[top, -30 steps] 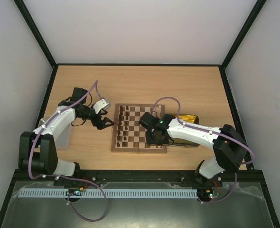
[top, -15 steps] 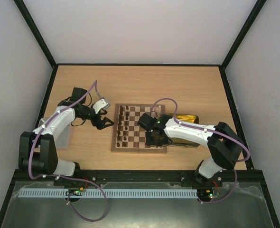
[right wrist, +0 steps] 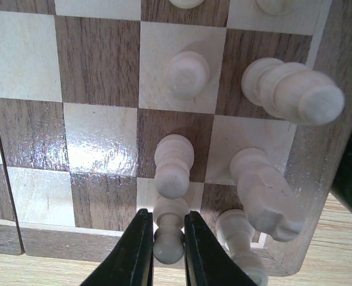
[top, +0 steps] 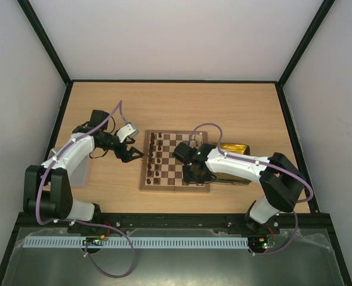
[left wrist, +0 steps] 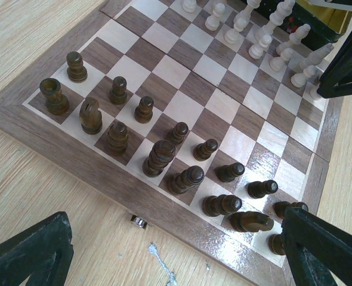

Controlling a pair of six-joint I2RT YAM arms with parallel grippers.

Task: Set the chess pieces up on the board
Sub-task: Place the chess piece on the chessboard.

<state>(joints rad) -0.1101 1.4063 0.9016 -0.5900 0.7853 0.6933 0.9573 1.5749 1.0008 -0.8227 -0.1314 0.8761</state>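
Note:
The board [top: 164,187] lies in the middle of the table. Dark chess pieces [top: 154,158] stand in two columns along its left side, and in the left wrist view those dark pieces [left wrist: 158,158] fill the board's [left wrist: 74,154] near rows, with cream pieces [left wrist: 265,36] at the far side. My left gripper [top: 137,154] hovers open just off the board's left edge, its jaws [left wrist: 176,262] wide apart and holding nothing. My right gripper [top: 197,173] is over the board's near right corner. Its jaws [right wrist: 167,213] are shut on a cream pawn [right wrist: 168,245] standing upright on a light square by the rim [right wrist: 74,241].
A yellow tray [top: 235,148] sits just right of the board, partly under my right arm. Close round the held pawn stand another cream pawn [right wrist: 174,164], a cream knight [right wrist: 265,196] and a tall cream piece [right wrist: 295,92]. A metal latch [left wrist: 139,221] sticks out of the board's edge.
My right arm has shifted slightly left over the board's near right corner. The left arm has not moved.

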